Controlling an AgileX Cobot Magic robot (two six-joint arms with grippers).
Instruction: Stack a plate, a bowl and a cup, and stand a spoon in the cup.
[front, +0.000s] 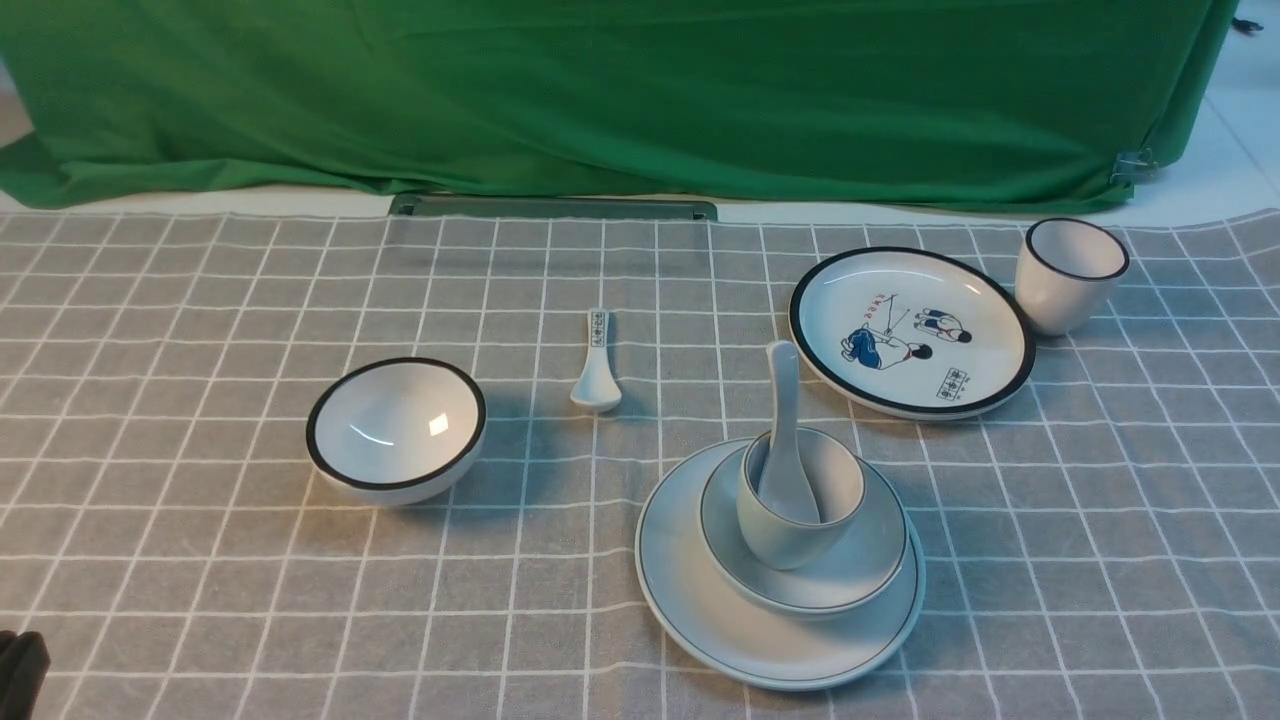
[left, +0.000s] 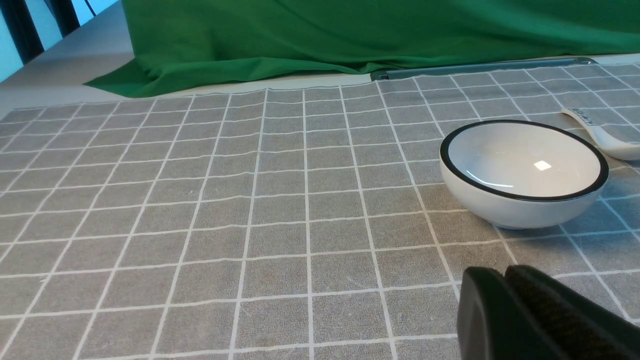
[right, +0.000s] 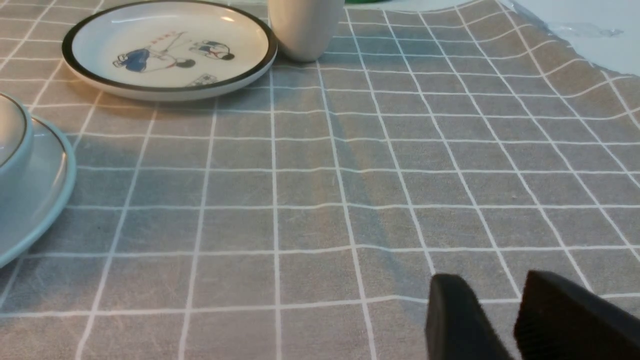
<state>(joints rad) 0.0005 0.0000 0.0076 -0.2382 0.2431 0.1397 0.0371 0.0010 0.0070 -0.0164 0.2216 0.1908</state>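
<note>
The pale plate (front: 690, 600) lies front and centre on the checked cloth. The shallow bowl (front: 870, 560) sits on it, and the cup (front: 790, 535) stands in the bowl. The plain white spoon (front: 783, 420) stands in the cup, handle leaning up and away. Nothing touches the stack. My left gripper (left: 502, 274) is shut and empty, low over the cloth near the black-rimmed bowl. My right gripper (right: 492, 282) is open and empty over bare cloth, to the right of the plate's edge (right: 45, 200) and the bowl (right: 12, 135).
A black-rimmed bowl (front: 397, 430) sits at the left, with a small patterned spoon (front: 597, 365) behind the stack. The cartoon plate (front: 910, 330) and a black-rimmed cup (front: 1068, 275) stand at the back right. A green curtain (front: 600, 90) closes the far side.
</note>
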